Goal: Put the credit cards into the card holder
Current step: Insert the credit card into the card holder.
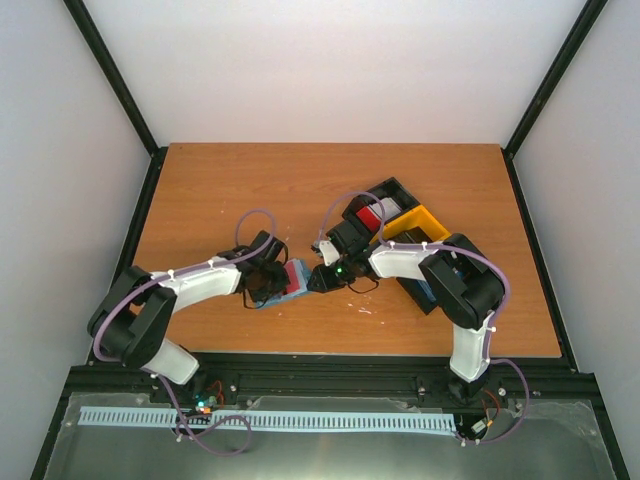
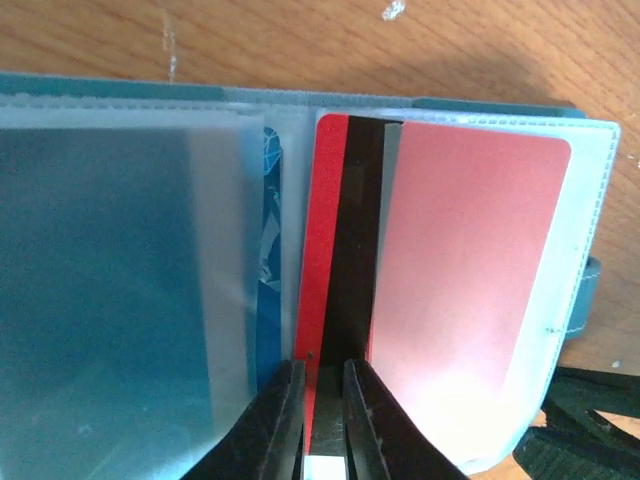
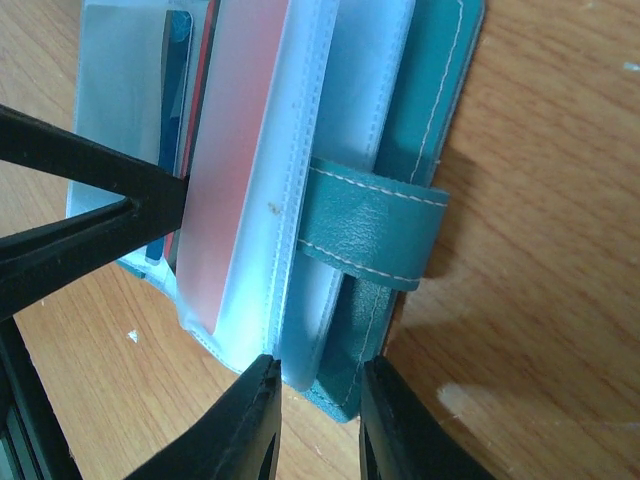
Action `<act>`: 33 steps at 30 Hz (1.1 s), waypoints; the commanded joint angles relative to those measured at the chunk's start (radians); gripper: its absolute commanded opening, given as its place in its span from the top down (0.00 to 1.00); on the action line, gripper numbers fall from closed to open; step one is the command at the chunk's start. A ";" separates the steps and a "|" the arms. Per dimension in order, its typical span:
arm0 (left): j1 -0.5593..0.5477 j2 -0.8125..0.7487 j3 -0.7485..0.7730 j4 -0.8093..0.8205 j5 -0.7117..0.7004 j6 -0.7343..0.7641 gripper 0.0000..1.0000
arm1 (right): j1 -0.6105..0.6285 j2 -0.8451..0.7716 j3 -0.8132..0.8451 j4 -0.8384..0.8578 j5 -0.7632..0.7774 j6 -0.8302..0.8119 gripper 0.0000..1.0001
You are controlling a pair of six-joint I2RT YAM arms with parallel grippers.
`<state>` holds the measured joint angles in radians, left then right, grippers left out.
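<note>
No text, label, brand, number or sign can be read in any of the three views. The one marking that shows is a pale line pattern on the blue plastic card, which sits in a clear pocket of the blue-grey folding card holder. The pattern is too blurred to tell whether it contains any letters.
</note>
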<state>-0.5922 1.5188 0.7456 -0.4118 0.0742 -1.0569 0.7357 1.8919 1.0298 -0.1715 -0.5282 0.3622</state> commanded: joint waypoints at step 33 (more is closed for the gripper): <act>0.098 -0.222 -0.202 0.236 0.111 -0.031 0.34 | 0.018 0.006 -0.025 0.074 0.004 0.090 0.70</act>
<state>-0.5220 1.2987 0.5632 -0.2661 0.1062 -1.1236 0.7418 1.8919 1.0180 -0.1219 -0.5316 0.4263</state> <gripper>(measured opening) 0.716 0.300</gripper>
